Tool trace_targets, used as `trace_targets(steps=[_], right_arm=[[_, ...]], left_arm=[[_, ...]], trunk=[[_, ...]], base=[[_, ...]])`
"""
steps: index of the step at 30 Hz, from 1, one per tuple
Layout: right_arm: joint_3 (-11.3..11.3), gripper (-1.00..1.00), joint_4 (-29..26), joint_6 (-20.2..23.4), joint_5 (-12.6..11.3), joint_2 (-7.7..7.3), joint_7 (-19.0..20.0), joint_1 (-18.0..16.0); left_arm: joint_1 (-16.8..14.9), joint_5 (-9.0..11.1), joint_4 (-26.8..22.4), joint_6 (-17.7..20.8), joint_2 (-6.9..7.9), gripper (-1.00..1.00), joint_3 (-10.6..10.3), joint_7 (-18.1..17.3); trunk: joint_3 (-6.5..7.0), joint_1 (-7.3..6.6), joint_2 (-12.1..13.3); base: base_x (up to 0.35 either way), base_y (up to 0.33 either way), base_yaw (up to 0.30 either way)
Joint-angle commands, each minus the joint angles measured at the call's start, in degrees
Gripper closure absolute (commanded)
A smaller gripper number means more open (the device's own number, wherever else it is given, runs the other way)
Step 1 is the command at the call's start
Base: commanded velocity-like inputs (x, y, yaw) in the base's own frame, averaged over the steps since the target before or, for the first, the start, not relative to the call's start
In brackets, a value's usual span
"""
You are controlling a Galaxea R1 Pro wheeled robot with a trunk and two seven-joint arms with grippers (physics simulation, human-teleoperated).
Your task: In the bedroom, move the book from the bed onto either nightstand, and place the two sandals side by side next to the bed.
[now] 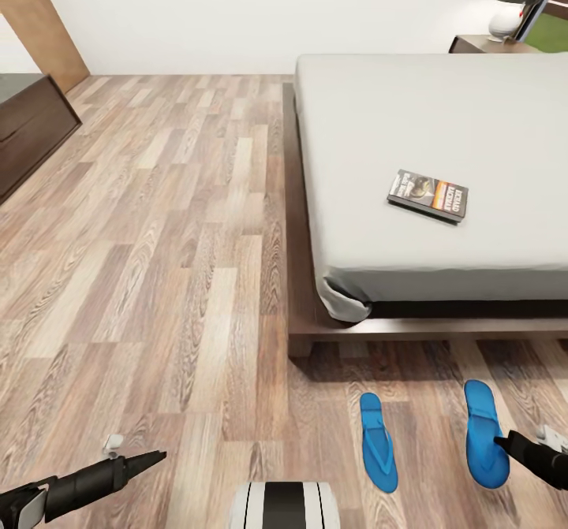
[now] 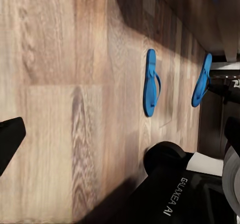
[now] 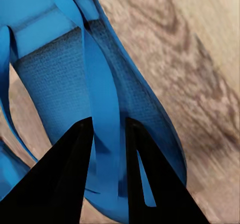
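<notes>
Wood-plank floor [image 1: 158, 237] spreads ahead of you under a white wall, with a dark-brown cabinet [image 1: 28, 131] at the far left edge of the head view. Low on the left, your left gripper [image 1: 150, 458] hovers above bare planks, holding nothing; you cannot tell from these views how far its fingers are apart. Between your arms at the bottom edge sits the robot's white and black base [image 1: 284, 505]. Moving right, the bed [image 1: 410, 143] takes up the upper right, a grey mattress on a dark-brown platform, and the book [image 1: 428, 195] lies flat on the mattress near its foot end, well apart from everything else. At the far corner beyond the bed you see a nightstand [image 1: 481, 43] with a small white object [image 1: 505, 20] on it. Just in front of the bed's foot are the two blue sandals, near each other and roughly parallel: the left sandal [image 1: 377, 441] lies free on the floor, and the right sandal [image 1: 483, 433] is held up off it at the tips of your right gripper [image 1: 500, 441]. In the right wrist view, your right fingers [image 3: 70, 179] are nearly closed, pinching a strap of that sandal between them.
</notes>
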Motion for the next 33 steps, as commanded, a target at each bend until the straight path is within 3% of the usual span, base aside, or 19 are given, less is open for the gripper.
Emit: trace_targets(steps=[1, 15, 25, 28, 31, 33], right_arm=[[-0.29, 1.00, -0.06, 0.49, -0.26, 0.00, 0.25, -0.03], [-0.22, 1.00, -0.06, 0.49, -0.26, 0.07, 0.20, -0.03], [0.11, 1.00, -0.10, 0.55, -0.07, 0.03, 0.14, -0.03], [1.29, 1.00, -0.13, 1.45, 2.31, 0.00, 0.14, -0.10], [1.71, 1.00, -0.22, 4.14, 7.68, -0.01, 0.23, -0.18], [1.77, 1.00, -0.31, 5.13, 9.84, 0.01, 0.26, -0.19]], left_arm=[[-0.01, 0.46, -0.03, 0.31, 0.01, -1.00, -0.48, -0.12], [-0.01, 0.44, -0.05, 0.31, -0.08, -1.00, -0.48, -0.06], [-0.01, 0.45, -0.03, 0.31, -0.08, -1.00, -0.48, -0.05], [-0.01, 0.44, -0.03, 0.31, -0.08, -1.00, -0.48, -0.06], [-0.01, 0.44, -0.03, 0.31, -0.08, -1.00, -0.48, -0.04], [-0.01, 0.44, -0.04, 0.31, -0.08, -1.00, -0.48, -0.05]], trunk=[[-0.04, -0.01, -0.01], [-0.04, -0.01, -0.01], [-0.04, -0.01, -0.01], [-0.04, -0.01, -0.01], [-0.04, -0.01, -0.01], [-0.04, -0.01, -0.01]], base=[[0.000, 0.290, 0.000], [0.000, 0.288, 0.000], [0.000, 0.036, 0.000], [0.000, 0.000, 0.000], [0.000, 0.000, 0.000], [0.000, 0.000, 0.000]])
